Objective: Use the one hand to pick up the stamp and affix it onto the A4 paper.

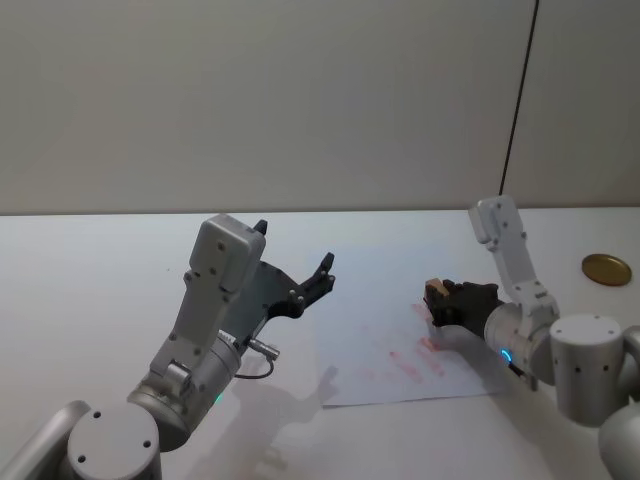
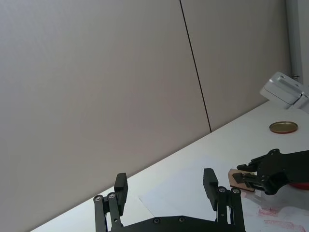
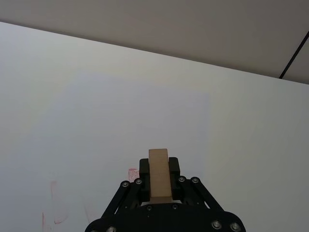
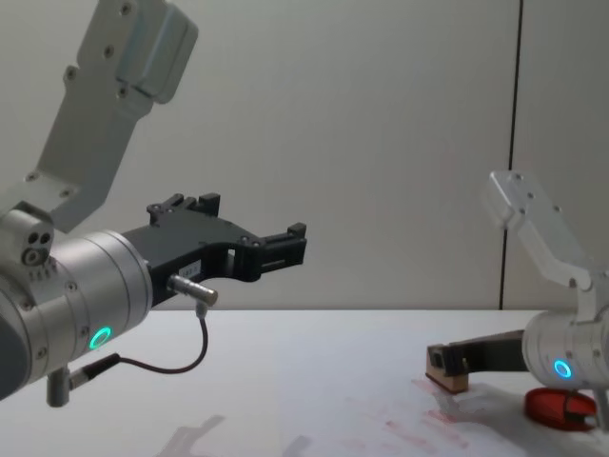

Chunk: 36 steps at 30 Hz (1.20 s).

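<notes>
Two grippers show up for you here, and the right gripper (image 1: 441, 299) is the one at work. Its black fingers are clamped on the stamp (image 1: 435, 291), a small block of pale wood gripped by its sides, with one end sticking out past the fingertips. You'll find it low over the right part of the A4 paper (image 1: 372, 372), near the sheet's far right corner. From the chest camera the block sits right down at the sheet's level, but you can't tell whether its face is pressing the paper or hanging just above it.

Faint red stamp marks (image 1: 412, 362) lie on the sheet just on the robot's side of the block. The red ink pad (image 4: 558, 407) rests on the white table (image 1: 100, 270) to the right of the stamp, close under the right wrist. A round gold lid (image 1: 607, 269) lies farther off to the right – well apart from the paper.

Your left gripper (image 1: 295, 248) hangs raised above the table, left of the sheet, its fingers spread wide and holding nothing.
</notes>
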{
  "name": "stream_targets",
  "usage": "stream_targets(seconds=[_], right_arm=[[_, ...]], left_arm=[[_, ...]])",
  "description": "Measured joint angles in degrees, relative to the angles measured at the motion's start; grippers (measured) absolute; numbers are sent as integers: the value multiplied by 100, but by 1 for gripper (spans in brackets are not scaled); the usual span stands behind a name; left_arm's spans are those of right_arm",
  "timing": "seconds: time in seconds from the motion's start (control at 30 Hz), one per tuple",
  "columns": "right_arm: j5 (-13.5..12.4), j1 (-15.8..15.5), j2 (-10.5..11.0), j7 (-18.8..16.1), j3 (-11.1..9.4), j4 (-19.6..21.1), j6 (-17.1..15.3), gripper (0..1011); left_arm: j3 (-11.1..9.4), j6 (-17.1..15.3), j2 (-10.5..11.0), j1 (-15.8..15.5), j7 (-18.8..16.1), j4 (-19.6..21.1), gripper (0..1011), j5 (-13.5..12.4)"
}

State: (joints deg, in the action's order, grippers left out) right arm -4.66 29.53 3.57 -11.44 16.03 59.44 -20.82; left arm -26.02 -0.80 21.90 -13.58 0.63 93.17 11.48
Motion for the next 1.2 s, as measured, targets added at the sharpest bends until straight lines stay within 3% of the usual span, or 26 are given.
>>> stream_targets(seconds=[0.83,1.2], right_arm=[[213,250,-55,-198,22,-41,-573,214],[175,127,-10,-207,8,332,-633,214]], left_arm=[[0,0,0,0,0,0,993,0],[0,0,0,0,0,0,993,0]])
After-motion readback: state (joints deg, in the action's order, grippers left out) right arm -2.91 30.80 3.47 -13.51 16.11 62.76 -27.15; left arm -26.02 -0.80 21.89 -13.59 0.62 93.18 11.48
